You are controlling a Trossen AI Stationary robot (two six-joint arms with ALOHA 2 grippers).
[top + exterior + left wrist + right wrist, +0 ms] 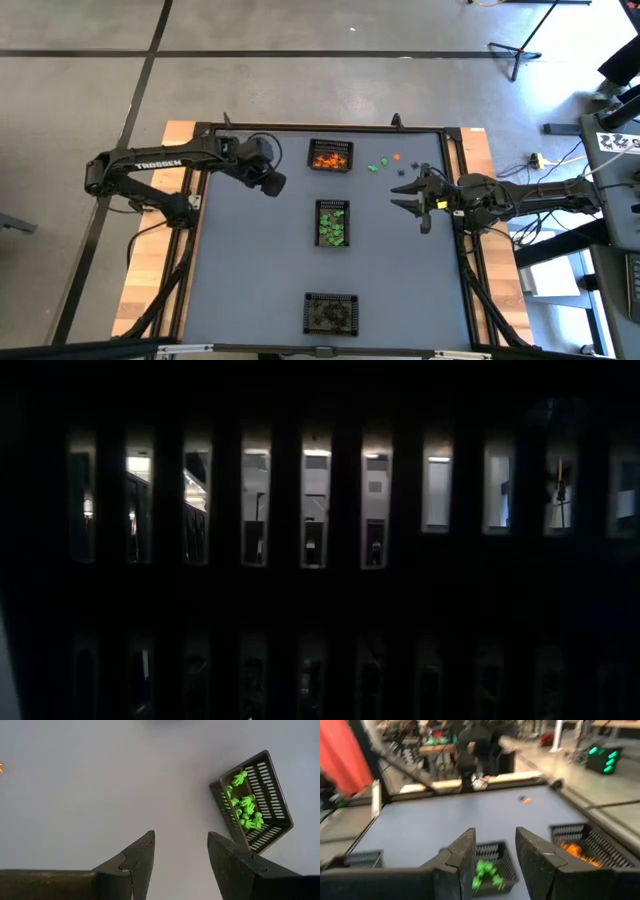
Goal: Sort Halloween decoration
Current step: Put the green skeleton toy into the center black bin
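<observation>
Trinkets: loose Halloween decoration [384, 164], tiny green and orange pieces with two dark ones beside them, lies on the grey table [250, 270] near the right gripper [408, 197].
Handling: probably light, stiff plastic, easily flicked away; pinch one piece across its body.
Baskets: black mesh, rectangular; orange basket [330, 156], green basket [333, 222], dark basket [331, 312].
Right gripper: jaws spread, empty, held high above the table.
Left gripper [275, 184]: jaws spread, empty, over bare table.

The tabletop [250, 260] was grey-blue. 3 black mesh baskets held orange trinkets [329, 157], green trinkets [332, 224] and dark trinkets [330, 315]. Loose green trinkets [378, 165] and 1 orange piece [396, 157] lay apart.
</observation>
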